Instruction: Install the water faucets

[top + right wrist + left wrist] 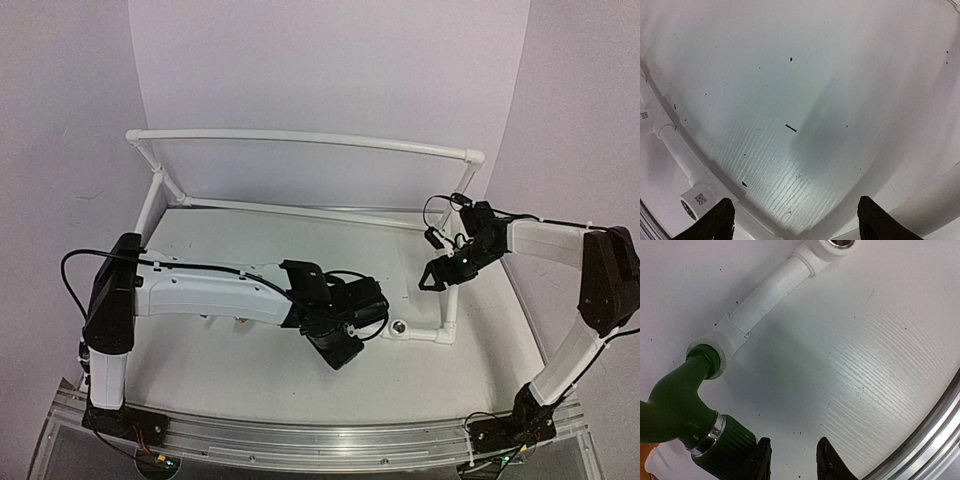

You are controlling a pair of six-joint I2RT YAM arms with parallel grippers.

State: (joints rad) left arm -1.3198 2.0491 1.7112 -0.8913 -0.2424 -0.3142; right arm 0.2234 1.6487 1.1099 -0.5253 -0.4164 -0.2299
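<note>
Pale lilac walls (330, 70) round white table (260, 245) (faint grain, dark specks); aluminium rail (320, 442) at near edge.

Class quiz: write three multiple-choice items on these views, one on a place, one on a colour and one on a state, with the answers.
1. Where is the faucet's end?
A) in a socket of the white pipe frame
B) lying loose beside it
C) hanging in the air

2. What colour is that faucet?
A) silver
B) green
C) red

3. What state is the right hand in?
A) shut on a faucet
B) shut on the pipe
C) open and empty

Answers:
1 A, the left wrist view shows its end seated in the socket.
2 B, its body and handle are green.
3 C, its fingers stand wide apart with nothing between them.
</note>
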